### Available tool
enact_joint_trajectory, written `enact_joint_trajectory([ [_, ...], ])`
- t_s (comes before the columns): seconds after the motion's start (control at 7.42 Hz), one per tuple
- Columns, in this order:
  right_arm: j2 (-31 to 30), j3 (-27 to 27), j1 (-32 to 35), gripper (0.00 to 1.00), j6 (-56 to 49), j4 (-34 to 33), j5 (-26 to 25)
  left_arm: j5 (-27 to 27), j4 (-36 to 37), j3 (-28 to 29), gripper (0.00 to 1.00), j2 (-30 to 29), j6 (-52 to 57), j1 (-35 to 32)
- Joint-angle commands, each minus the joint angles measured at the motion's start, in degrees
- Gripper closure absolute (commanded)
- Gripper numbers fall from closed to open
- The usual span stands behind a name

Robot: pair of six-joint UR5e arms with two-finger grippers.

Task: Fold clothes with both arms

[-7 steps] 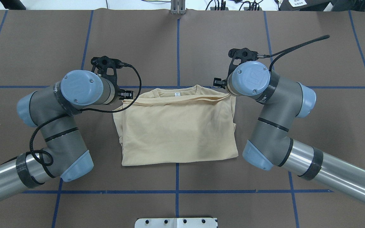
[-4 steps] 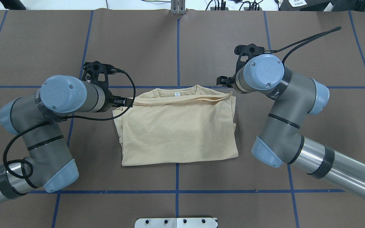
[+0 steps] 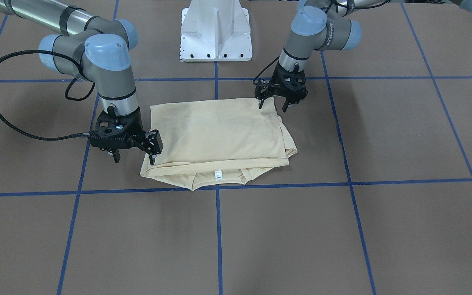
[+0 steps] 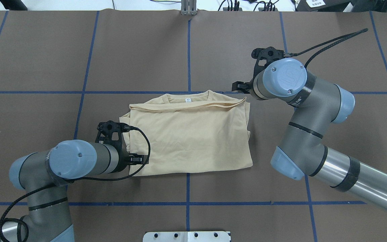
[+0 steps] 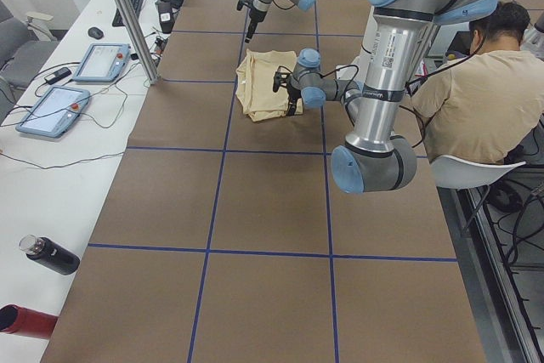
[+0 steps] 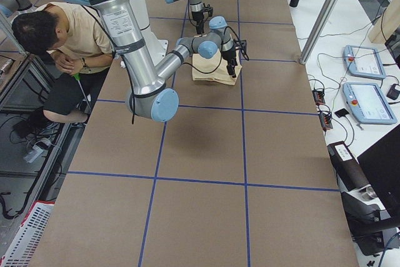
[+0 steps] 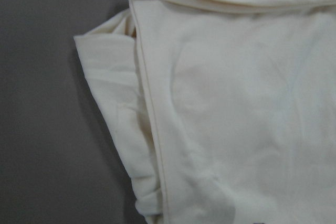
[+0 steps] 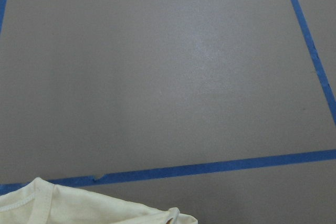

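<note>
Cream-yellow long-sleeved T-shirt [image 4: 190,134] of thin fabric lies folded into a flat rectangle on the brown worktop [image 4: 247,50], which is crossed by blue tape lines. It lies between the two grippers, with its print hidden.

Of the silver-grey tubular arms with light blue joint caps, the left arm [image 4: 72,161] bends low beside the shirt. Its black two-finger left gripper [image 3: 273,107] points down with fingers spread apart and holds nothing. The shirt's corner nearest the robot lies right under it, and its wrist camera looks straight down on the layered side edge.

The right arm [image 4: 301,97] reaches to the far end. The black right gripper [image 3: 134,161] is also spread and empty. The collar-end corner sits just beside its inner finger; whether they touch I cannot tell.

A small white neck label [image 4: 188,99] shows on the collar edge, inward from the right gripper.
</note>
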Motion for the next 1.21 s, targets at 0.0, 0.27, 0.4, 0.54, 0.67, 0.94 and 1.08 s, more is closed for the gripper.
enact_joint_trajectory([
  [0.0, -0.1, 0.0, 0.0, 0.0, 0.1, 0.0, 0.0, 0.1, -0.1, 0.0, 0.39, 0.1, -0.5, 1.5],
  [0.27, -0.1, 0.0, 0.0, 0.0, 0.1, 0.0, 0.0, 0.1, -0.1, 0.0, 0.63, 0.1, -1.3, 2.0],
  [0.4, -0.1, 0.0, 0.0, 0.0, 0.1, 0.0, 0.0, 0.2, -0.1, 0.0, 0.92, 0.1, -1.5, 2.0],
  [0.54, -0.1, 0.0, -0.1, 0.0, 0.1, 0.0, -0.1, 0.7, -0.1, 0.0, 1.0, 0.3, -2.0, 1.9],
  [0.67, -0.1, 0.0, -0.1, 0.0, 0.1, 0.0, -0.1, 0.8, 0.0, -0.3, 1.0, 0.6, -2.0, 1.9],
  [0.94, 0.0, 0.0, -0.1, 0.0, 0.1, 0.0, -0.1, 0.8, 0.5, -2.5, 1.0, 3.4, -1.2, 0.5],
  [1.08, 0.0, 0.0, -0.2, 0.0, 0.1, 0.0, -0.2, 0.8, 1.3, -2.3, 1.0, 3.6, -0.5, -1.8],
])
